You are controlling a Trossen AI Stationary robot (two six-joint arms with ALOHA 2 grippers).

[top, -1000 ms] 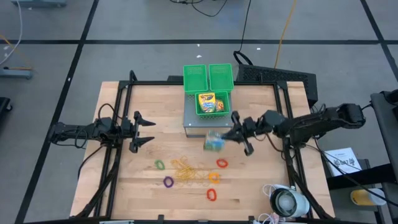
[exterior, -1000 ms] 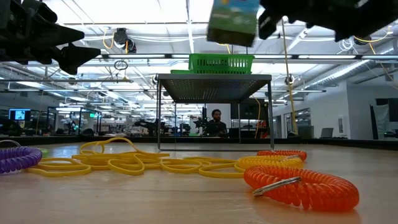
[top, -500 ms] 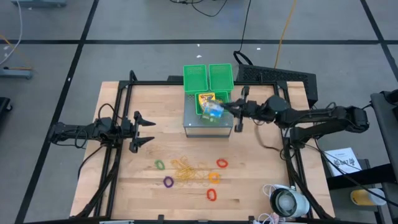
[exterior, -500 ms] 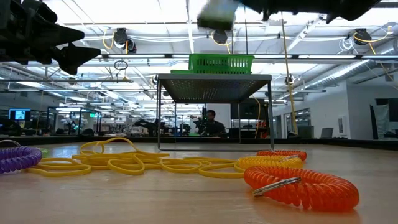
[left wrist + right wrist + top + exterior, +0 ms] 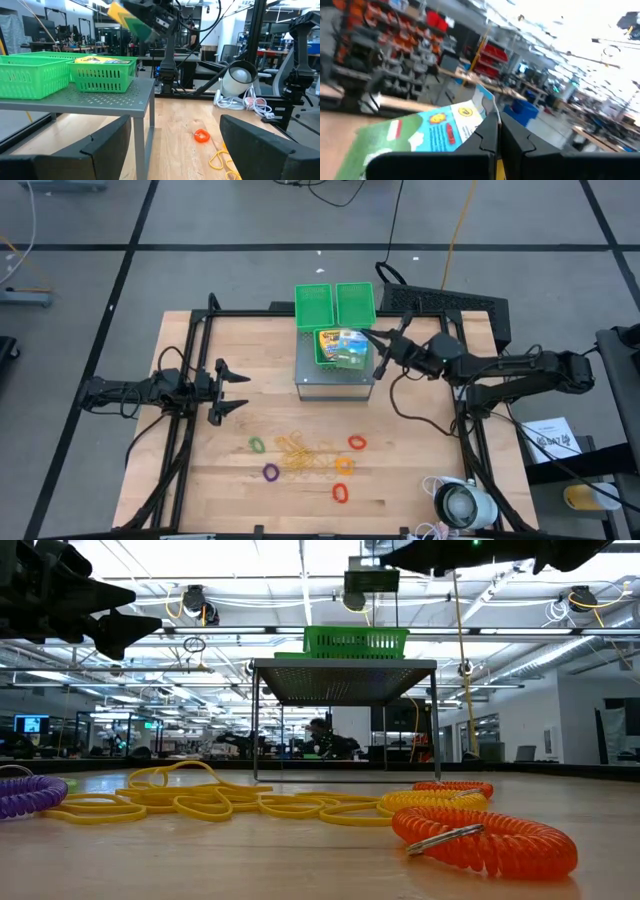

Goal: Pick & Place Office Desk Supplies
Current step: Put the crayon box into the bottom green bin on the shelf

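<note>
No lettering can be made out: the print on the green-white packet pinched in the right gripper is blurred, and the crayon box just beside it shows no legible name

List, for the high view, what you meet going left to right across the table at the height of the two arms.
Left hand, open → grey shelf → green-white packet, gripped over the bin holding the crayon box → right hand, shut on the packet.
</note>
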